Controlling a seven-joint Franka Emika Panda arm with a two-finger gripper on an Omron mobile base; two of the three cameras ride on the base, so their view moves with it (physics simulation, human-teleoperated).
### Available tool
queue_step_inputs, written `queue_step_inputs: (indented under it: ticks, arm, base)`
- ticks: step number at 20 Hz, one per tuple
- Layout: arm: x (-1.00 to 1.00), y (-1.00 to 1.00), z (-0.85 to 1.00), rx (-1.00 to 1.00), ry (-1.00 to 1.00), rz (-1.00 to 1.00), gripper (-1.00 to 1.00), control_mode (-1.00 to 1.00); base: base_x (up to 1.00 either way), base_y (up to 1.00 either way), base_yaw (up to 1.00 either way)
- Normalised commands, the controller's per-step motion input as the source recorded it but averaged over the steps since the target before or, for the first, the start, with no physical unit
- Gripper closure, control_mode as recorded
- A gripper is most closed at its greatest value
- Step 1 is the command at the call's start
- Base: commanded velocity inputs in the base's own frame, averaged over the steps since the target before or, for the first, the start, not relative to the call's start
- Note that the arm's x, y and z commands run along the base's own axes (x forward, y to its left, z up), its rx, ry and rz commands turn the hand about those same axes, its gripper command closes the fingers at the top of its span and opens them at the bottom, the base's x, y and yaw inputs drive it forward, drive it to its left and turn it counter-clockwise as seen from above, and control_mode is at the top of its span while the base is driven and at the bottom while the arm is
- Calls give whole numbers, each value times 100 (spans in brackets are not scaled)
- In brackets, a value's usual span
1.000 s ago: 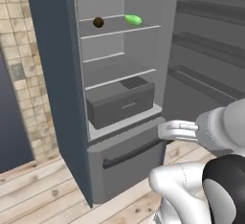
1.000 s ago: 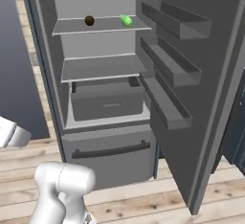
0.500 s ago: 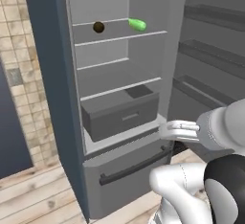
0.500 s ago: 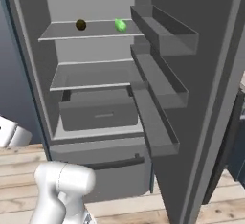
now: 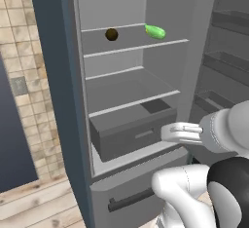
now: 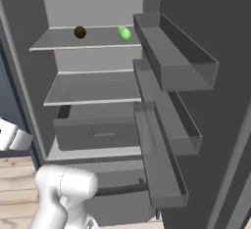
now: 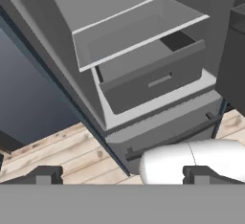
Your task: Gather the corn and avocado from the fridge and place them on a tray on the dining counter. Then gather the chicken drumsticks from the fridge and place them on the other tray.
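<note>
The robot faced the fridge; gripper spread wide, empty; next, reach for the avocado, upper centre.

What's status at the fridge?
Gripper open, empty. Dark round item and green item on upper shelf. Fridge door open, path clear.

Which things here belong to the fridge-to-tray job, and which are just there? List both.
Job:
- dark round item, probably the avocado, top shelf
- green item, possibly the corn, same shelf
- claw, open and empty

Just there:
- grey drawer, pushed in
- door bins
- lower freezer drawer
</note>
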Motion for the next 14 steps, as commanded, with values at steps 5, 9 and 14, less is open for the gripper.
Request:
queue_step_inputs:
  ticks: [5,9,14]
  arm:
    - [0,0,0,0,0,0,-100,100]
    - [0,0,0,0,0,0,-100,100]
    - [0,0,0,0,0,0,-100,100]
  base:
    - [45,-18,6]
    - [46,-23,9]
    - [49,-20,9]
